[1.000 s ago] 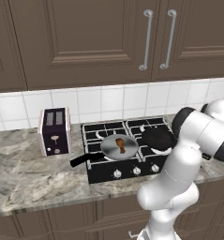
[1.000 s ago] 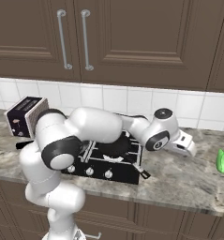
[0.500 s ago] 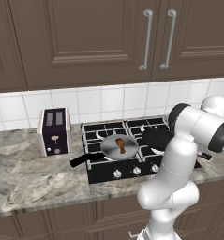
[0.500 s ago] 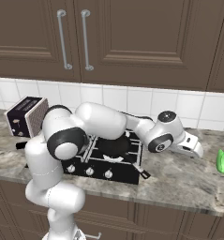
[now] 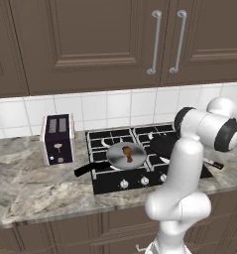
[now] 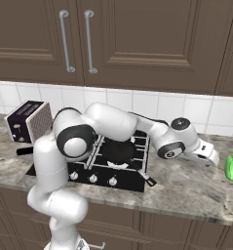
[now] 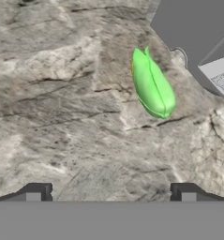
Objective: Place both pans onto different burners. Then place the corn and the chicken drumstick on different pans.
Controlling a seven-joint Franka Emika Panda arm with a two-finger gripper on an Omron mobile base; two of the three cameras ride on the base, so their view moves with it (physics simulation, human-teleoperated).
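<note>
Since earlier frame we swung gripper (image 6: 216, 159) further right, jaws wide apart, empty, over counter (image 6: 186, 188) near green corn (image 6: 231, 167). Drumstick (image 5: 127, 152) lies in silvery pan (image 5: 125, 155); black pan (image 5: 163, 146) sits on right burner.

pans: 2 (image 5: 127, 155) (image 5: 163, 146); drumstick: 1 (image 5: 127, 152); corn: 1 (image 7: 152, 86); toaster: 1 (image 5: 57, 138)

The white, dark-jointed arm reaches out low toward three o'clock in the right base view, its forearm nearly level. Its two-finger end effector (image 6: 213, 157) points downward at the tip, dark fingertips (image 7: 37, 191) spread wide, holding nothing.
</note>
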